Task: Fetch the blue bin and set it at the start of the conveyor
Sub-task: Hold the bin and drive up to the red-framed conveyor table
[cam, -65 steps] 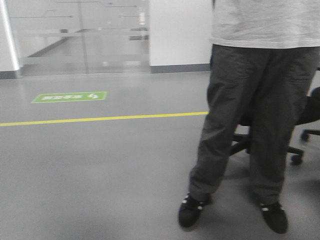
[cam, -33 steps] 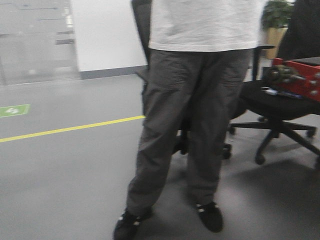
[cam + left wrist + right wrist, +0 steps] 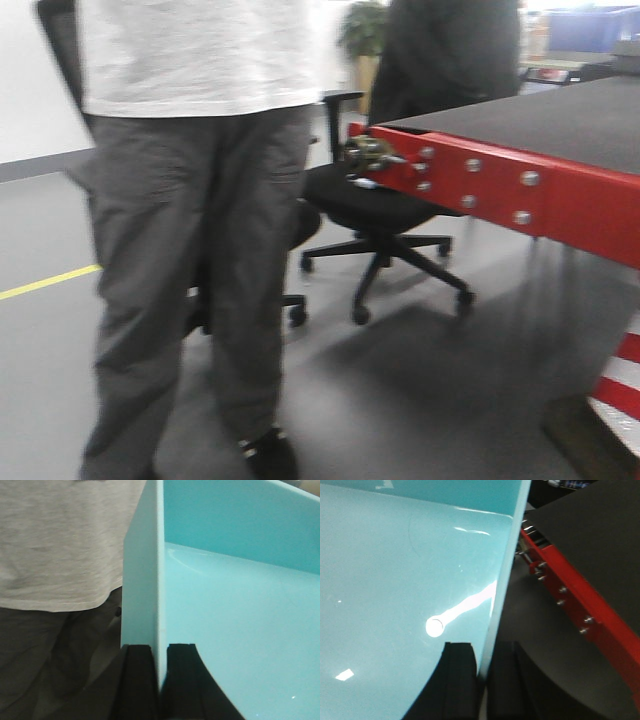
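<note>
The pale turquoise smooth plastic tub (image 3: 240, 620) is gripped by both arms and not yet set on the belt. Its left wall is pinched between the black pads of the left gripper (image 3: 159, 652), one pad inside and one outside. The right wall is clamped likewise by the right gripper (image 3: 486, 655). The dark grey woven conveyor belt (image 3: 560, 120) is bordered by a glossy red metal front edge (image 3: 500, 185). The tub's right wall is seen beside that red edge, apart from it. A person in grey trousers and white shirt (image 3: 190, 200) is stood left of the red edge, with a black office chair (image 3: 385, 200) between.
</note>
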Controlling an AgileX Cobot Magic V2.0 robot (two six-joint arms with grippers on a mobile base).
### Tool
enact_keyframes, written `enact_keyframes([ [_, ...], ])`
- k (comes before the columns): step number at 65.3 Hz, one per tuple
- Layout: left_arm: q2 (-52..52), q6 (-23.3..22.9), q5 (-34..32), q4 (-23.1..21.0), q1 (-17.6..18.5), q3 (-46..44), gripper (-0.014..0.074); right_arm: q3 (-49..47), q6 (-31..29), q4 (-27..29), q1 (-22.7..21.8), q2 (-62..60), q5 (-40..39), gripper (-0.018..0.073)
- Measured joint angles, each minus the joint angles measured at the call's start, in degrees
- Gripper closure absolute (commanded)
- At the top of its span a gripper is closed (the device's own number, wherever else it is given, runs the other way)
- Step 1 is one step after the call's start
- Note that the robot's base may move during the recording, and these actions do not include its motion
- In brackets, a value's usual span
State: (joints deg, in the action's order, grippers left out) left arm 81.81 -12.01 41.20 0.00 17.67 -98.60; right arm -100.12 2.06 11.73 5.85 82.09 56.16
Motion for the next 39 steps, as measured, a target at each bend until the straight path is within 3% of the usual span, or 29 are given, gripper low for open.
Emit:
enact_keyframes([
  [39,0.00,0.00,0.00,0.00,0.00,0.00,0.0707,0.00,0.09,0.00,0.00,0.00,0.00,0.0711],
])
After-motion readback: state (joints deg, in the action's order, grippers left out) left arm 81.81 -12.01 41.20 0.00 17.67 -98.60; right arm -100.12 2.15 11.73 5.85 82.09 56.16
